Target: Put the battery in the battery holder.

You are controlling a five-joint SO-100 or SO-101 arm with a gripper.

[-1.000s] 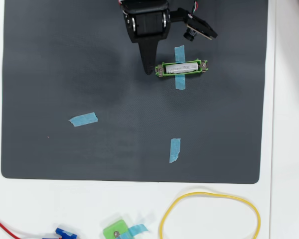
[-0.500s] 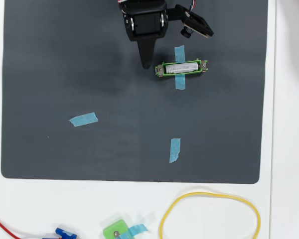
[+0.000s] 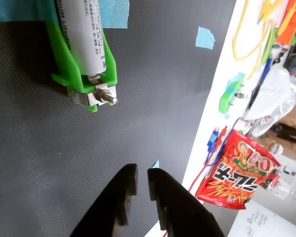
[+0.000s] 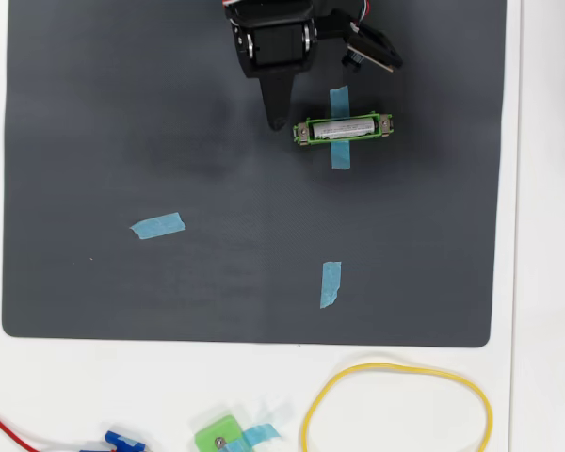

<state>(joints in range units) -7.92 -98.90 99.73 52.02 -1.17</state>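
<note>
Black fingers of my gripper [image 4: 277, 121] come first in the overhead view, near the mat's top edge: jaws almost closed with only a thin slit between them, holding nothing. Just to their right the battery [image 4: 343, 127] lies seated lengthwise in the green battery holder [image 4: 304, 131], which a blue tape strip [image 4: 340, 99] crosses, toward the top right corner.

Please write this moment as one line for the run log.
battery: lying in battery holder | gripper: nearly closed, empty, beside holder | holder: on dark mat
</note>
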